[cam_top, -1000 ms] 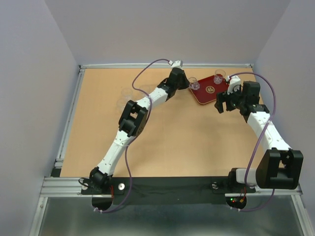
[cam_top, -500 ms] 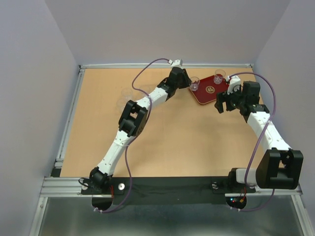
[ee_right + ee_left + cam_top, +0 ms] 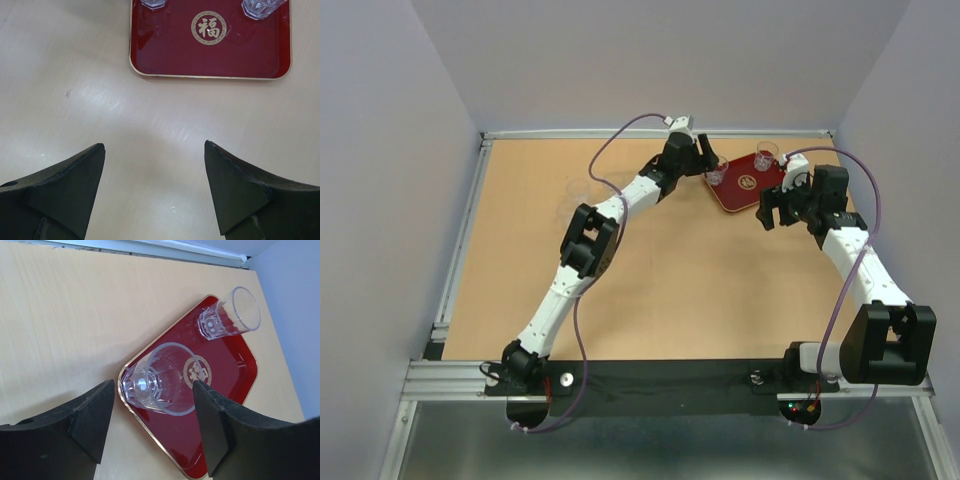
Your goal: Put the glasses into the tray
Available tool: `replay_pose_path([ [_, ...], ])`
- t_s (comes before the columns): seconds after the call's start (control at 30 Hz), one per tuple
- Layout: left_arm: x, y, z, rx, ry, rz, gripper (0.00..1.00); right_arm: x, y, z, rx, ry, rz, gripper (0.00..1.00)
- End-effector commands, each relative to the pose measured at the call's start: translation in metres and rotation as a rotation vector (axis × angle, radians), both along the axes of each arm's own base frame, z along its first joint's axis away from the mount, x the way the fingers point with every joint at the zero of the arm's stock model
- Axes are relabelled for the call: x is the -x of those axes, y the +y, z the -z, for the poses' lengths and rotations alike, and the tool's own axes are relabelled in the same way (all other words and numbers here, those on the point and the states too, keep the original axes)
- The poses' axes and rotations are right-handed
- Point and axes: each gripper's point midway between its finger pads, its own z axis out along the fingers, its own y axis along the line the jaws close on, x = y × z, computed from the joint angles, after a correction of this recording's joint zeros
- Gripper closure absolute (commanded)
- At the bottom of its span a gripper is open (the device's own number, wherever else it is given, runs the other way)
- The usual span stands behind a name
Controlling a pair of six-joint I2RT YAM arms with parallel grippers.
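Hovering over the bare table (image 3: pixel 75 75) just short of the tray (image 3: pixel 240 55), the right gripper (image 3: pixel 154 145) has its fingers spread wide with nothing between them. The tray lies at the far right of the table, turned corner-on to the arms, with a pale emblem (image 3: pixel 208 27) at its centre. One glass (image 3: pixel 155 380) stands upright on the tray, just inside the rim at its left corner. The left gripper (image 3: pixel 154 385) is stretched out to that corner, its fingers parted on either side of this glass and not closed on it. A second glass (image 3: pixel 232 315) stands upright at the tray's far corner, well apart from the first. Off to the left, faint outlines on the table (image 3: pixel 577 188) may be more glasses, too dim to count.
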Motion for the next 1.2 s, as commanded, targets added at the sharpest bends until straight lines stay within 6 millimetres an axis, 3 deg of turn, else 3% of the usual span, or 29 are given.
replay_pose_path([
  [0.0,0.005,-0.001,-0.146,0.141,-0.227,0.040,0.23,-0.005,-0.001,-0.002,0.005,-0.037,-0.004,0.15],
  [0.07,0.008,0.002,-0.159,0.149,-0.243,0.052,0.22,-0.005,0.000,-0.001,0.005,-0.037,-0.008,0.15],
  [0.17,0.015,0.006,-0.163,0.119,-0.259,0.089,0.22,-0.003,0.004,-0.001,-0.002,-0.037,-0.030,0.15],
  [0.23,0.021,0.020,-0.169,0.049,-0.297,0.086,0.21,0.000,0.008,0.000,-0.015,-0.038,-0.057,0.15],
  [0.27,0.030,0.030,-0.200,0.049,-0.356,0.077,0.19,0.002,0.014,-0.001,-0.032,-0.042,-0.088,0.15],
  [0.3,0.032,0.039,-0.204,0.030,-0.371,0.063,0.18,0.003,0.017,-0.002,-0.041,-0.043,-0.104,0.15],
  [0.33,0.035,0.048,-0.187,-0.024,-0.367,0.053,0.17,0.006,0.023,-0.001,-0.060,-0.041,-0.135,0.15],
  [0.37,0.045,0.061,-0.218,-0.015,-0.414,0.040,0.15,0.007,0.025,-0.002,-0.065,-0.046,-0.151,0.15],
  [0.47,0.059,0.087,-0.214,-0.105,-0.431,0.028,0.14,0.013,0.035,-0.002,-0.100,-0.042,-0.203,0.15],
  [0.5,0.072,0.100,-0.241,-0.108,-0.475,0.017,0.14,0.014,0.038,0.000,-0.115,-0.034,-0.216,0.15],
  [0.53,0.077,0.112,-0.226,-0.152,-0.452,-0.001,0.13,0.015,0.042,0.001,-0.130,-0.028,-0.234,0.15],
  [0.57,0.083,0.120,-0.227,-0.175,-0.457,-0.009,0.12,0.016,0.045,0.001,-0.151,-0.018,-0.244,0.15],
  [0.6,0.098,0.134,-0.252,-0.193,-0.510,-0.012,0.11,0.018,0.052,0.002,-0.180,-0.008,-0.274,0.15],
  [0.63,0.101,0.150,-0.235,-0.248,-0.476,-0.048,0.10,0.019,0.056,0.002,-0.193,-0.002,-0.289,0.15],
  [0.67,0.107,0.160,-0.235,-0.277,-0.480,-0.062,0.10,0.020,0.060,0.001,-0.207,0.001,-0.306,0.15],
  [0.7,0.122,0.177,-0.259,-0.275,-0.514,-0.091,0.07,0.018,0.063,-0.003,-0.209,-0.004,-0.316,0.15],
  [0.73,0.128,0.193,-0.240,-0.337,-0.484,-0.117,0.06,0.016,0.069,-0.002,-0.214,0.004,-0.331,0.15],
  [0.77,0.145,0.213,-0.263,-0.327,-0.523,-0.153,0.04,0.015,0.073,-0.003,-0.216,0.008,-0.336,0.15],
  [0.8,0.153,0.224,-0.264,-0.338,-0.525,-0.174,0.03,0.013,0.077,-0.004,-0.219,0.013,-0.343,0.15],
  [0.83,0.160,0.238,-0.242,-0.390,-0.500,-0.195,0.02,0.008,0.087,-0.008,-0.225,0.016,-0.368,0.15],
  [0.87,0.168,0.250,-0.242,-0.401,-0.507,-0.214,0.01,0.005,0.092,-0.009,-0.228,0.021,-0.378,0.15],
  [0.9,0.187,0.266,-0.262,-0.378,-0.550,-0.246,0.01,0.003,0.098,-0.010,-0.241,0.038,-0.384,0.15],
  [0.93,0.193,0.278,-0.238,-0.418,-0.518,-0.267,0.01,-0.003,0.110,-0.022,-0.244,0.022,-0.412,0.15],
  [0.97,0.209,0.292,-0.250,-0.395,-0.547,-0.297,0.01,-0.007,0.118,-0.013,-0.264,0.070,-0.415,0.15],
  [1.0,0.216,0.299,-0.246,-0.399,-0.544,-0.309,0.01,-0.010,0.127,-0.013,-0.273,0.085,-0.425,0.15],
  [1.03,0.221,0.310,-0.224,-0.453,-0.521,-0.326,0.01,-0.018,0.143,-0.026,-0.276,0.068,-0.454,0.15],
  [1.1,0.238,0.329,-0.226,-0.445,-0.534,-0.375,0.01,-0.027,0.162,-0.015,-0.296,0.130,-0.458,0.15],
  [1.13,0.242,0.338,-0.209,-0.472,-0.509,-0.397,0.01,-0.028,0.178,-0.015,-0.299,0.146,-0.481,0.14],
  [1.17,0.251,0.347,-0.212,-0.464,-0.522,-0.420,0.01,-0.037,0.188,-0.030,-0.303,0.133,-0.477,0.15],
])
